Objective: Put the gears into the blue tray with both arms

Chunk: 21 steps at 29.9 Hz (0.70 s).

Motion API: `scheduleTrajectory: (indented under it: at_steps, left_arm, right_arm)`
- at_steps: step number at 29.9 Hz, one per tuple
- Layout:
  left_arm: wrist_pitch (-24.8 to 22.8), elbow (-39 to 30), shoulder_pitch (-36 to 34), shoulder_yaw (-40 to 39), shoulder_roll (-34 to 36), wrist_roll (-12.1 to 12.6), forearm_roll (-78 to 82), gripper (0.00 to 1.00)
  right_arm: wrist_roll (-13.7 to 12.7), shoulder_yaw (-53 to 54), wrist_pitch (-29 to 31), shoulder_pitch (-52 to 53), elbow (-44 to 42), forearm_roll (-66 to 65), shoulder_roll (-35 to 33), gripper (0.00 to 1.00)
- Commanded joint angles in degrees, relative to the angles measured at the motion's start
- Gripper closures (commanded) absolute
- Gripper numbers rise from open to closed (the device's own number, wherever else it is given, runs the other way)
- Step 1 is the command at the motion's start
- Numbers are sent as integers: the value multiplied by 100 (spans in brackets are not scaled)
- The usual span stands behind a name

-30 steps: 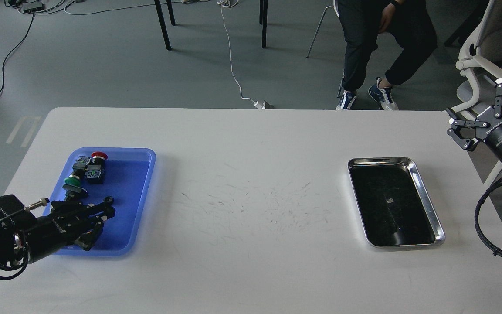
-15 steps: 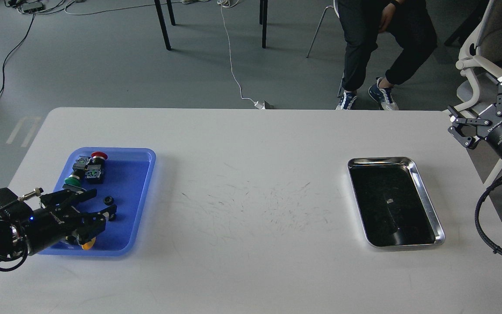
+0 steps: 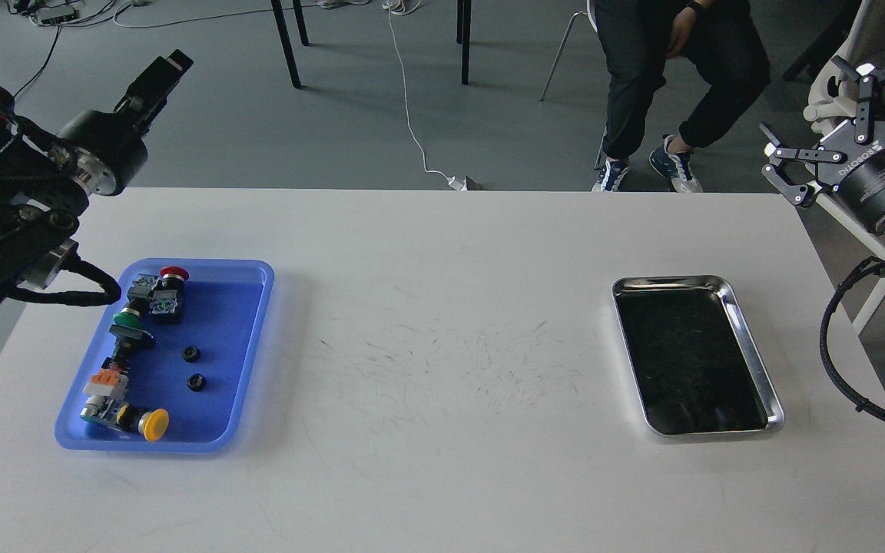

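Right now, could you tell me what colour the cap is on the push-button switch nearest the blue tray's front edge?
Yellow: the push-button switch shows best in the head view.

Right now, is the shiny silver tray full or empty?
Empty, as far as the view shows. The silver tray shows only its dark, reflective bottom; both gears lie in the blue tray.

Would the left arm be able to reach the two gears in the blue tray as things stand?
Probably yes. The two gears lie in bare floor of the blue tray, beside the switches, nothing over them. The left gripper is raised on that side.
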Motion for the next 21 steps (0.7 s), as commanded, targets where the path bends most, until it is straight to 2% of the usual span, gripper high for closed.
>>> scheduleTrajectory:
  at_steps: [1, 2, 5, 13, 21]
  left_arm:
    - [-1350, 1829, -353, 1, -947, -9, -1762, 6]
    - [-1780, 2374, -406, 9, -1167, -18, -2052, 6]
    - [-3107, 3361, -459, 1, -1494, -27, -2511, 5]
    - [-3161, 3496, -407, -447, -1583, -18, -3119, 3]
    - [-3161, 3487, -415, -492, -1750, -18, -3119, 2]
  right_arm:
    - [0, 36, -253, -30, 136, 25, 35, 6]
    - [9, 71, -315, -74, 224, 25, 27, 6]
    - [9, 194, -359, -250, 207, 113, 27, 5]
    - [9, 212, -772, -338, 22, 676, 220, 4]
    - [26, 212, -728, -435, 75, 676, 273, 2]
